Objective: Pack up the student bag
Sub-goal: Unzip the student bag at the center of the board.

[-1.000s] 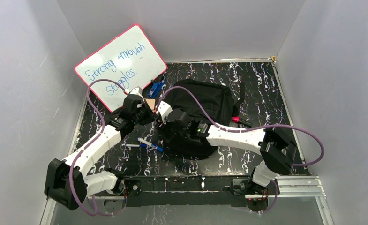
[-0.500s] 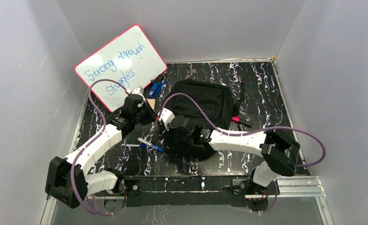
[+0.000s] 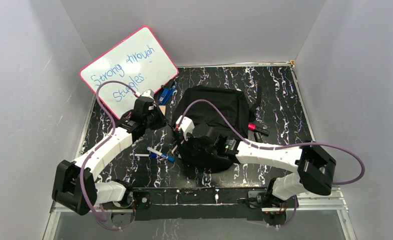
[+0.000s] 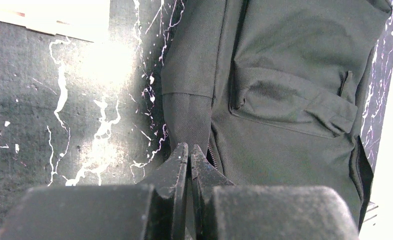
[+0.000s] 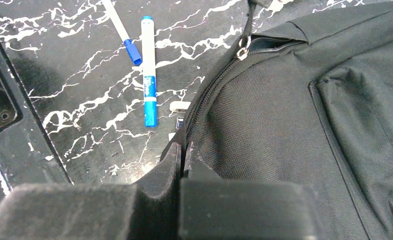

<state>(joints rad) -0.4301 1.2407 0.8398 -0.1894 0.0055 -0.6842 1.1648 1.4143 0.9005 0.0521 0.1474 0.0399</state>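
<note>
As it lies flat | student bag long axis near-to-far | front up

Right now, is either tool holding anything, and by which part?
Both look shut on the student bag: left tool pinches its zipper pull, right tool pinches the edge along the zipper.
</note>
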